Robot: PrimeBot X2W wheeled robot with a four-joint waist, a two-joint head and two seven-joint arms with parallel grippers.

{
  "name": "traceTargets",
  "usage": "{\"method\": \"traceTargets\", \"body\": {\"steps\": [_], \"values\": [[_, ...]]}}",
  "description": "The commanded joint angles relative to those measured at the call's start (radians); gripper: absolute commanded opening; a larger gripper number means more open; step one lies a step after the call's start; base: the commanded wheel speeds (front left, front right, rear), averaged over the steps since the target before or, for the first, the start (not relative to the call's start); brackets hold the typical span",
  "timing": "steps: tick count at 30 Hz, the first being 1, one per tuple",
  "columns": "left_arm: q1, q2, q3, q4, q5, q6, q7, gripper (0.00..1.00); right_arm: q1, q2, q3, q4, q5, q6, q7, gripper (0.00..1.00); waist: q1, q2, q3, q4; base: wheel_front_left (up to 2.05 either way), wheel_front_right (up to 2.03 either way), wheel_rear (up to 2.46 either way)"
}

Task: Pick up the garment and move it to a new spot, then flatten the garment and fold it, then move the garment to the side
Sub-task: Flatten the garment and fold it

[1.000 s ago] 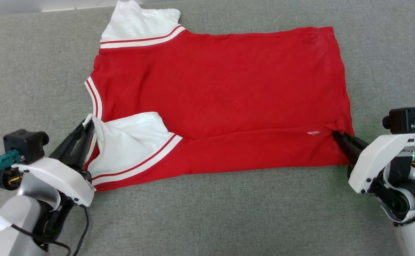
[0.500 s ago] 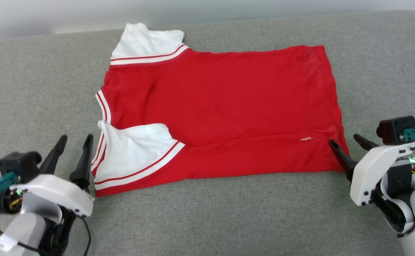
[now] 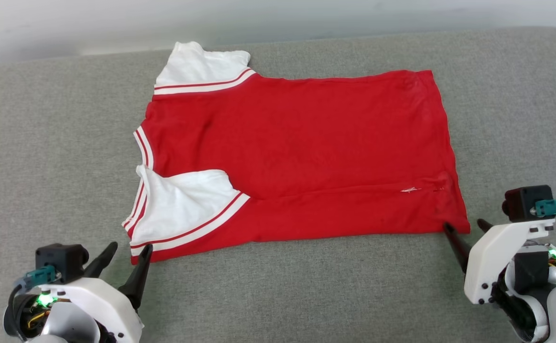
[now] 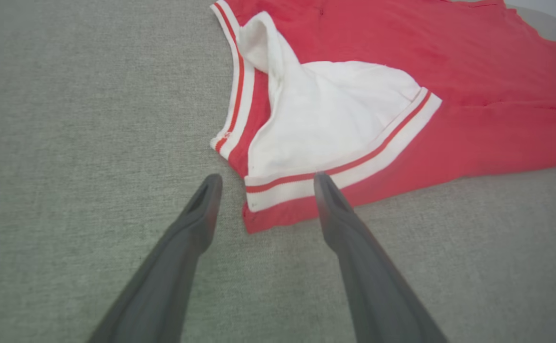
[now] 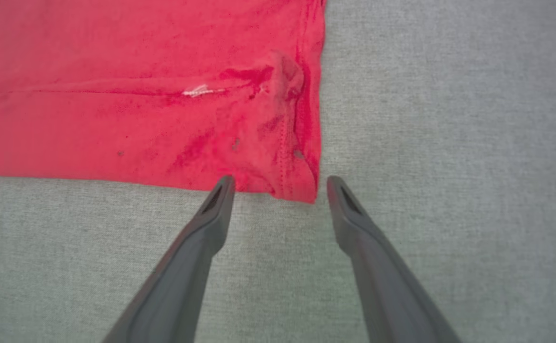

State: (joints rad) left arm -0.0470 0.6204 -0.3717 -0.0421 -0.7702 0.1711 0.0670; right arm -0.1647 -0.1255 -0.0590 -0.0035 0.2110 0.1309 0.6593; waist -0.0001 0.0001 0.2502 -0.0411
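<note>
Grey fabric table [image 3: 282, 290]: carries the garment [image 3: 297, 143]; a bare strip lies along the garment's near side.
Left end effector [image 3: 130, 247]: jaws stand wide apart, holding nothing; positioned just off the garment's near collar-end corner. In the left wrist view one tip overlaps the striped sleeve trim [image 4: 344, 166]; contact cannot be told.
Right end effector [image 3: 463, 224]: jaws stand wide apart, holding nothing; the tips straddle the garment's near hem-end corner, at or just off the cloth edge.
Garment position: spread flat on the table, plain red face up, collar end beside the left end effector, hem end beside the right.
Near fold [image 3: 344, 212]: the garment's near long edge is laid over the body as a band; the crease runs the garment's length.
Near sleeve [image 3: 183, 207]: white, lying folded in on top of the garment.
Far sleeve [image 3: 202, 66]: white, projecting beyond the garment's far edge, not folded in.
Judged complete: relocation, flattening, first lengthwise fold.
Judged outstanding: far-side fold with its sleeve, crosswise folding, transfer to the side.
</note>
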Motion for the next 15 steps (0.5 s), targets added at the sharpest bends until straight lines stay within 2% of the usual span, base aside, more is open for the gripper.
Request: {"method": "traceTargets", "body": {"steps": [1, 9, 15], "values": [[0.002, 0.003, 0.006, -0.017, -0.004, 0.015, 0.009, 1.00, 0.009, 0.012, -0.005, -0.022, 0.003, 0.000, 0.004, 1.00, 0.0001, -0.0001, 0.008, -0.005, 0.00, 0.00, 0.00], [-0.017, 0.020, 0.006, -0.008, 0.003, 0.072, 0.073, 1.00, 0.027, 0.038, -0.010, -0.100, -0.009, 0.000, 0.022, 1.00, 0.0001, -0.0001, 0.052, -0.028, 0.00, 0.00, 0.00], [-0.029, 0.012, -0.010, 0.032, -0.007, 0.071, 0.108, 1.00, 0.028, 0.046, -0.012, -0.122, -0.012, 0.000, 0.019, 1.00, 0.0001, -0.0001, 0.079, -0.044, 0.00, 0.00, 0.00]]}}
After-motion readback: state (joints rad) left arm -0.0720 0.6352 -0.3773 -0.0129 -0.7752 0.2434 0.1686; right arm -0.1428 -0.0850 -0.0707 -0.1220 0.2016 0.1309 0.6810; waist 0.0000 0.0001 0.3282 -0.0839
